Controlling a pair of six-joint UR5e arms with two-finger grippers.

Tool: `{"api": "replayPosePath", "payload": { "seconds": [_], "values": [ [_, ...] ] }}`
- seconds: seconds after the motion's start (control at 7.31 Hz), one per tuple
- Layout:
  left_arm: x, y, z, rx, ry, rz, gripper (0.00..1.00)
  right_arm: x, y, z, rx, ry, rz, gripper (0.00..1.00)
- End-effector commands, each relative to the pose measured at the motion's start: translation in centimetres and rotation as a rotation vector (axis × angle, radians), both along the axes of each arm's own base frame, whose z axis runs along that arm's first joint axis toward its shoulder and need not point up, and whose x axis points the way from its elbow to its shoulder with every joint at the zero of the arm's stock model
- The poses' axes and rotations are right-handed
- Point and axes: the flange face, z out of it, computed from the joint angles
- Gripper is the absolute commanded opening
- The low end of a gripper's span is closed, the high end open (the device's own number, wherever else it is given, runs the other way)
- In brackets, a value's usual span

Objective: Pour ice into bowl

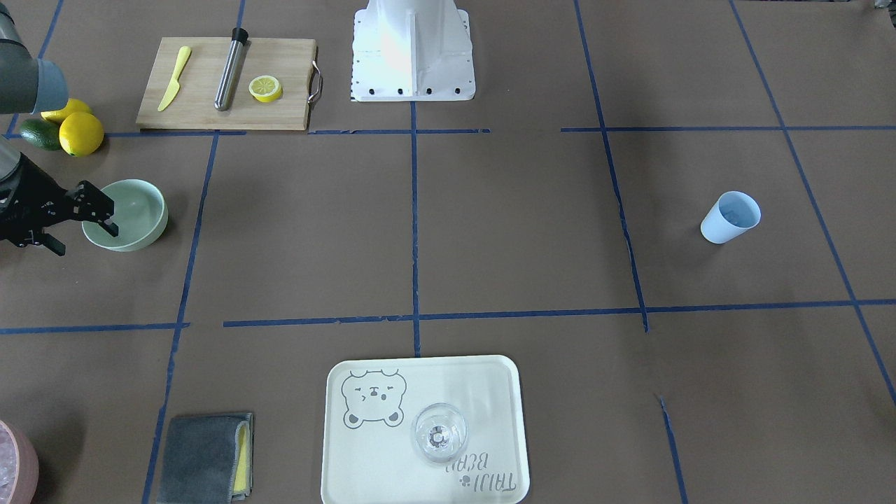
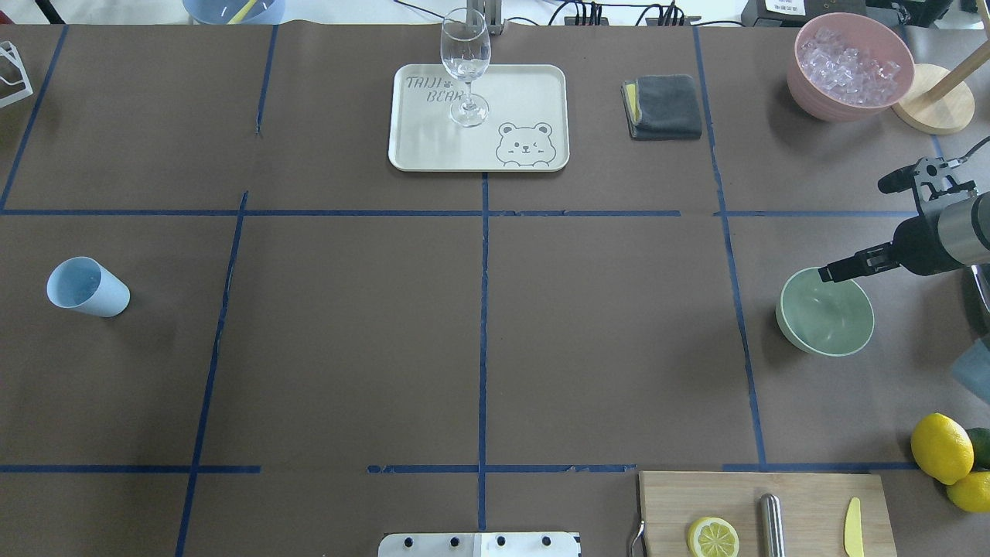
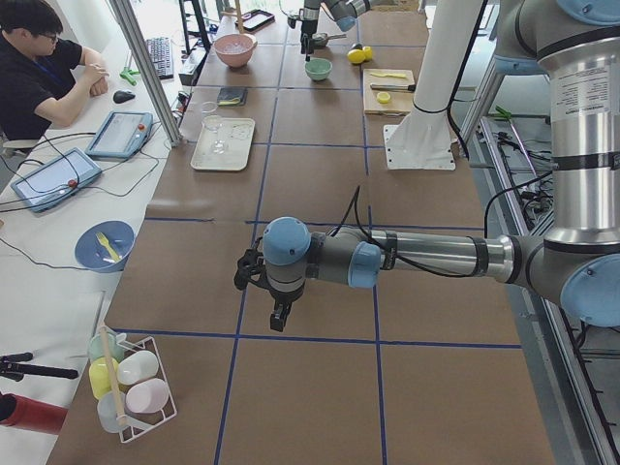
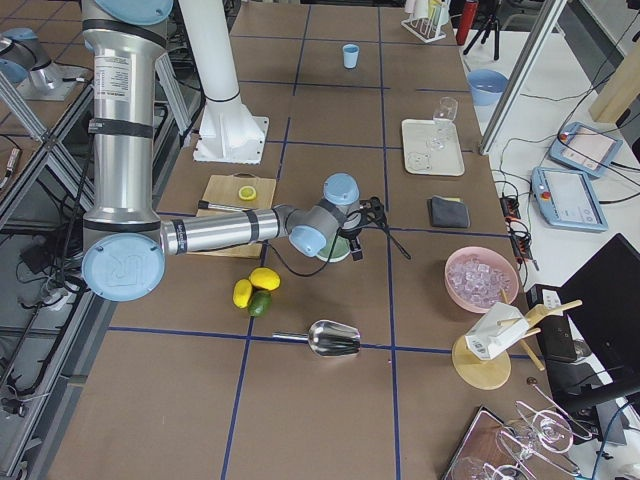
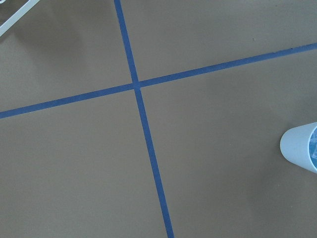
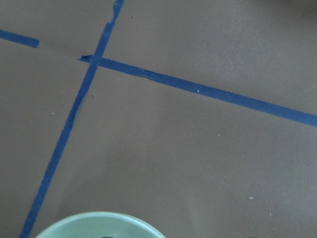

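Right gripper [image 1: 85, 240] stood open, jaws seemingly either side of the bowl [image 1: 157, 224] rim; left gripper [image 3: 260, 291] stood open too. Ice [image 5: 313, 146] sat in the cup [image 1: 721, 227], well apart from the bowl, toward robot's left. Risk: a rim pinch might tip the bowl; the long carry might spill cubes.
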Motion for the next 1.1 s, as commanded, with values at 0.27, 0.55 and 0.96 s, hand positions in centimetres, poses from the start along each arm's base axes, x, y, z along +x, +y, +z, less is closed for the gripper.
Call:
{"api": "replayPosePath", "payload": {
  "seconds": [0.27, 0.55, 0.96],
  "values": [
    [0.0, -0.1, -0.1, 0.011, 0.001, 0.0, 1.0, -0.2, 0.4, 1.1, 0.004, 0.008, -0.024, 0.0],
    [0.0, 0.0, -0.1, 0.019, 0.001, 0.001, 1.0, -0.3, 0.3, 0.8, -0.004, 0.002, -0.012, 0.0],
    [-0.1, 0.0, -0.1, 0.02, 0.0, 0.0, 1.0, -4.7, -2.0, -8.0, -0.064, -0.137, 0.076, 0.0]
  ]
}}
